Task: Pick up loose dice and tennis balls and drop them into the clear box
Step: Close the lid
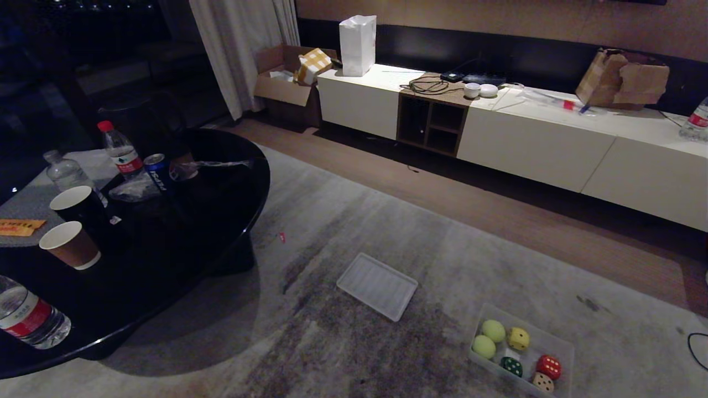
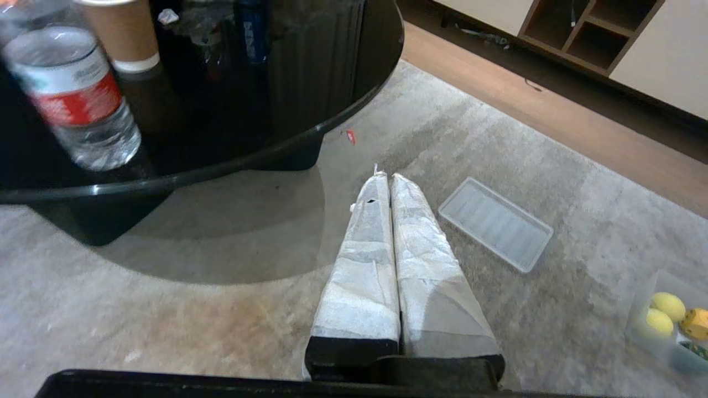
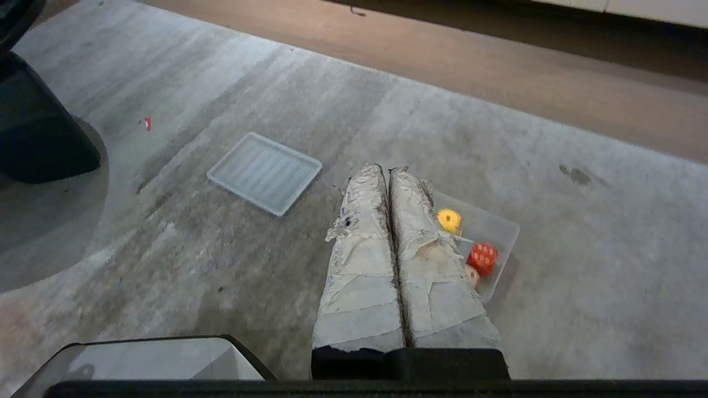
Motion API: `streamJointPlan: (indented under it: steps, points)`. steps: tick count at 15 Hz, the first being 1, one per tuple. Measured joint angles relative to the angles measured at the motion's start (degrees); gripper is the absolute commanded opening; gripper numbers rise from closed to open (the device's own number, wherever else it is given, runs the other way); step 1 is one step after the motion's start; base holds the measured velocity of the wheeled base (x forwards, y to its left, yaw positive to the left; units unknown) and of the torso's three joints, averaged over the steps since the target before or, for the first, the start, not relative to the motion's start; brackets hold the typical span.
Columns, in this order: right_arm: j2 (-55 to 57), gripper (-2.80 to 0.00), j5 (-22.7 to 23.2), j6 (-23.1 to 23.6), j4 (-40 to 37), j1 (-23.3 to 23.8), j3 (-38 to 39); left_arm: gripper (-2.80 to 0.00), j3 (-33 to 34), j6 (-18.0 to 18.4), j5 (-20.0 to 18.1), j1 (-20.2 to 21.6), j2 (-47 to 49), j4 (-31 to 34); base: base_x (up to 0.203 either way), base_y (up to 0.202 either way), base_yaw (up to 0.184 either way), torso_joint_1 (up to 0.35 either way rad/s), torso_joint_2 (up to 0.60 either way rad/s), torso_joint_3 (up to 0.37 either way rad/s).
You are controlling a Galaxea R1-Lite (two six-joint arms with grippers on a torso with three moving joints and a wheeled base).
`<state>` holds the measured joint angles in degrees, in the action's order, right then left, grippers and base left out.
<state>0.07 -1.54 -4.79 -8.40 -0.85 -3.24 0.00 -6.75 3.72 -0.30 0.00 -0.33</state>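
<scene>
The clear box (image 1: 539, 329) stands on the carpet at the lower right of the head view. Inside it lie two tennis balls (image 1: 493, 330) (image 1: 484, 346) and the dice: yellow (image 1: 519, 338), dark green (image 1: 511, 366), red (image 1: 548, 367) and tan (image 1: 543, 382). Neither arm shows in the head view. My left gripper (image 2: 387, 177) hangs shut and empty above the carpet, with the box (image 2: 641, 301) far off to its side. My right gripper (image 3: 387, 168) is shut and empty too, and its fingers hide part of the box (image 3: 492, 229); the yellow die (image 3: 449, 220) and red die (image 3: 483, 257) show beside them.
A flat ribbed lid (image 1: 377, 286) lies on the carpet left of the box. A round black table (image 1: 232, 221) with bottles, paper cups and a can fills the left. A long white cabinet (image 1: 531, 143) lines the far wall. A black cable (image 1: 698, 348) loops at the right edge.
</scene>
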Motion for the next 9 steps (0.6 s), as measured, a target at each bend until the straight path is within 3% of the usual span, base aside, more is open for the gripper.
streamJointPlan:
  steps: [9]
  points:
    - [0.0, -2.8, 0.0, 0.0, 0.0, 0.0, 0.0, -2.8, 0.0, -0.1, 0.0, 0.0, 0.0, 0.1, 0.182, 0.0, 0.0, 0.002, 0.0, 0.001]
